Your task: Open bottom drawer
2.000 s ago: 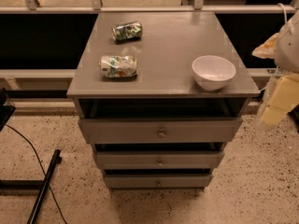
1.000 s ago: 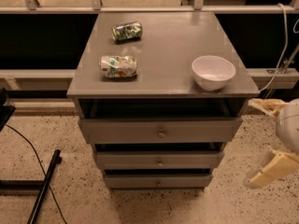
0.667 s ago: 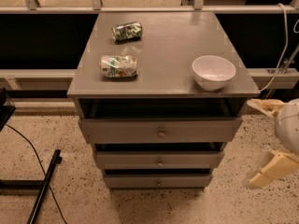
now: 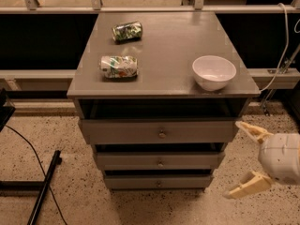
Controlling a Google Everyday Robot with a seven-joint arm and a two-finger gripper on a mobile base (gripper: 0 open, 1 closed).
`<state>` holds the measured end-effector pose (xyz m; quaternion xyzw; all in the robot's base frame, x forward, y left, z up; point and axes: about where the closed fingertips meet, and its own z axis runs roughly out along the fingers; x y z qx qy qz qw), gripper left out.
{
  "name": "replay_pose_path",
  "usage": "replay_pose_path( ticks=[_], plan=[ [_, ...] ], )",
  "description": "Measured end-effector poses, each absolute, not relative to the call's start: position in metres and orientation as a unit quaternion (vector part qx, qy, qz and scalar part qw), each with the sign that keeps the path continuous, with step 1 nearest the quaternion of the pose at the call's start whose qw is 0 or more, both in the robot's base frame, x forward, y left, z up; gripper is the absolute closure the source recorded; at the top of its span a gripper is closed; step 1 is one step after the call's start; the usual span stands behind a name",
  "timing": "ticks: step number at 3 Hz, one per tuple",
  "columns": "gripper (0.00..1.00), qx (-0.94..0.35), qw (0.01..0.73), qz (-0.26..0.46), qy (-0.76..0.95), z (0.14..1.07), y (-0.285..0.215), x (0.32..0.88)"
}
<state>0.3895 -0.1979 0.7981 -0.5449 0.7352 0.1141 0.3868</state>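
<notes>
The bottom drawer [image 4: 158,182] is the lowest, slimmest grey front of a three-drawer cabinet, with a tiny round knob [image 4: 159,183] at its centre. It sits pushed in under the middle drawer [image 4: 158,161] and the top drawer [image 4: 159,131]. My gripper [image 4: 243,159] is at the lower right, to the right of the cabinet beside the middle and bottom drawers. Its two cream fingers [image 4: 245,187] are spread wide apart and hold nothing. It does not touch the cabinet.
On the grey cabinet top [image 4: 164,60] lie two crushed cans [image 4: 119,66] [image 4: 127,31] and a white bowl [image 4: 213,72]. A black cable and stand [image 4: 42,186] lie on the speckled floor at the left. A railing runs behind.
The gripper has come down from beside the cabinet top at the right edge to low beside the drawers. Since 1.0 s ago it has moved lower and turned. Drawers have not moved.
</notes>
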Motion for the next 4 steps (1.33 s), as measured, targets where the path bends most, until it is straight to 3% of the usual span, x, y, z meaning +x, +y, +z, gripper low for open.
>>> replay_pose_path(
  ticks=[1, 4],
  plan=[
    [0.00, -0.519, 0.435, 0.170, 0.716, 0.772, -0.190, 0.397],
    [0.00, -0.517, 0.433, 0.194, 0.712, 0.710, -0.197, 0.409]
  ],
)
